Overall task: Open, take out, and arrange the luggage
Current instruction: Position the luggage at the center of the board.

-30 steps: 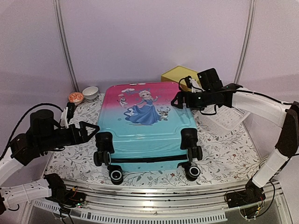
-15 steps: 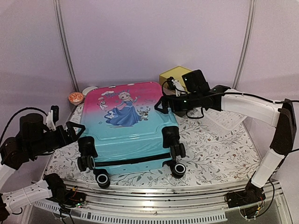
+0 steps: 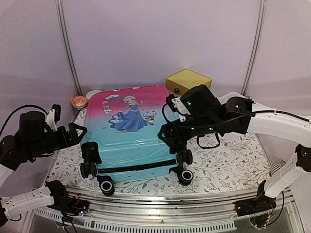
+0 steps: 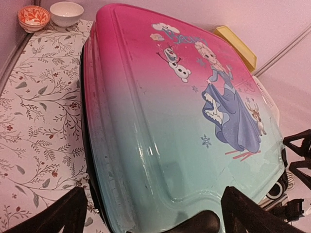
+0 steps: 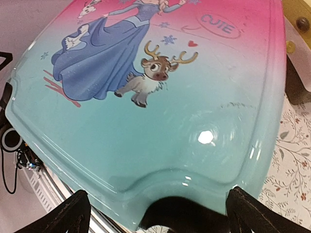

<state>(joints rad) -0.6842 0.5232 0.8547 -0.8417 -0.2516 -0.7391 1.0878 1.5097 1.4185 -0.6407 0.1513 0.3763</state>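
Glossy turquoise-to-pink hard-shell luggage (image 3: 129, 133) lies closed on the floral-patterned table (image 3: 228, 160). Left gripper (image 3: 80, 135) and right gripper (image 3: 165, 134) flank it, both spread wide.

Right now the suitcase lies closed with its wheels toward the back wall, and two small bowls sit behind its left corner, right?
Only the wheels are wrong: in the top view they face the near edge. The suitcase does lie closed, with two small bowls behind its left corner.
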